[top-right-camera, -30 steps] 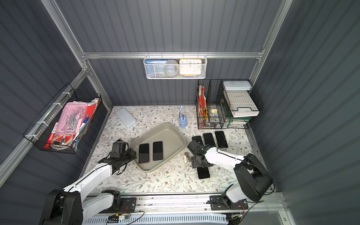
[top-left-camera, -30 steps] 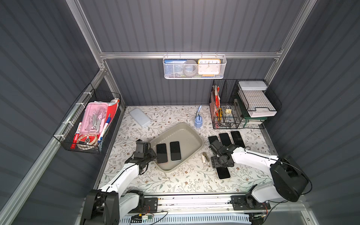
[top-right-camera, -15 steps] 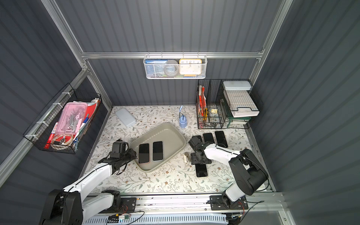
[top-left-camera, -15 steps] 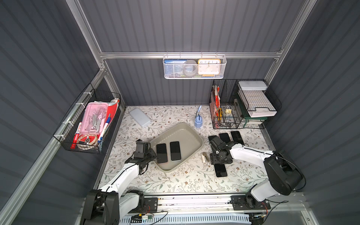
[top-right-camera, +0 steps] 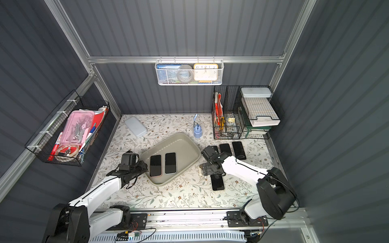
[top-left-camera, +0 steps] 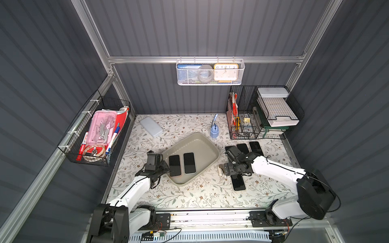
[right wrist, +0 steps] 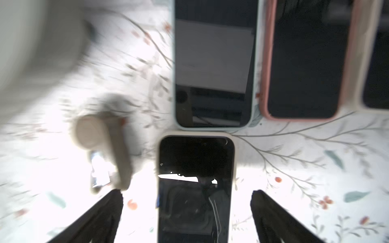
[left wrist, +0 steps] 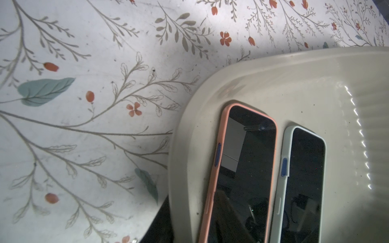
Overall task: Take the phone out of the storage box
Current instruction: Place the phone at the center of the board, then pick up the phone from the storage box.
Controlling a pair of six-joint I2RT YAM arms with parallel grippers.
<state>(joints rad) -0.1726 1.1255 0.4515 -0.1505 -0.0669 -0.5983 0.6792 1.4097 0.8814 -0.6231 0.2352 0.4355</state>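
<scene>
box: the storage box (top-left-camera: 211,145) sits slantwise in the middle of the floral desk (top-left-camera: 189,196), open side up.
in the box: two phones lie flat, side by side, screens up. the pink-cased phone (left wrist: 242,178) is nearer the left arm, and the pale-cased phone (left wrist: 303,185) is just beside it (a thin strip of box floor shows between them).
left tool: the left tool (top-left-camera: 163,169) is down at the box's rim, next to the pink-cased phone. apart or together? can't tell, because the left wrist view shows only a dark shape under the rim.
right tool: the right tool (right wrist: 187,192) has its fingers (right wrist: 101,216) spread wide, one on each side of a cream-cased phone (right wrist: 195,178) lying flat on the desk. neither finger touches the phone's edges.
row: three phones (top-left-camera: 243,148) lie side by side on the desk, between the cream-cased phone and the wire rack (top-left-camera: 242,117).
extra: a small beige thing (right wrist: 101,147), blurred, sits right by one fingertip. touching or not, i can't tell.
</scene>
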